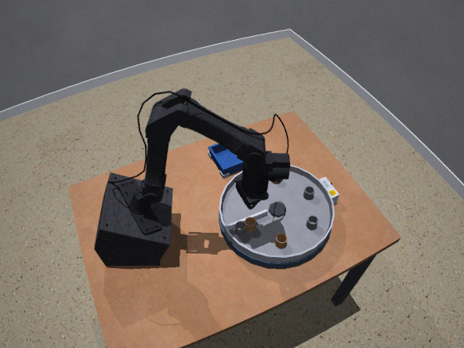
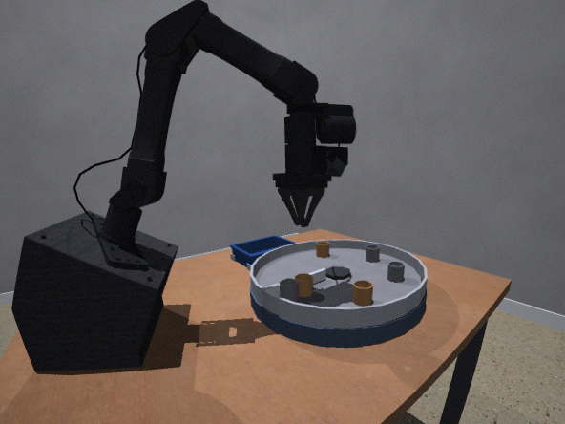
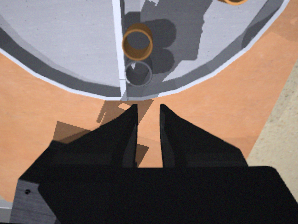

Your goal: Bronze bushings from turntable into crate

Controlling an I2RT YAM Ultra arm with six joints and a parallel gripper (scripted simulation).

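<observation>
My gripper (image 2: 302, 224) (image 3: 148, 111) is open by a narrow gap, with nothing between the fingers, high above the turntable (image 1: 291, 196) (image 2: 344, 316) (image 3: 60, 40). A bronze bushing (image 1: 250, 227) (image 2: 304, 287) (image 3: 136, 26) stands close beside a steel bushing (image 1: 240, 226) (image 2: 287, 290) near the white bar. A second bronze bushing (image 1: 281, 242) (image 2: 363, 296) stands near the front rim. A third (image 1: 277, 181) (image 2: 323, 250) stands at the back, mostly hidden by the arm in the top view. Two more steel bushings (image 1: 309, 193) (image 1: 312, 224) stand on the right. The blue crate (image 1: 229, 161) (image 2: 242, 253) is behind the turntable, partly hidden.
The turntable has a raised rim, a dark central hub (image 1: 277, 209) (image 2: 338, 273) and a white bar (image 3: 119, 45) running from near the hub to the rim. A white box with a yellow button (image 1: 333, 193) sits beyond the right rim. The arm's base (image 1: 135, 223) is at the left.
</observation>
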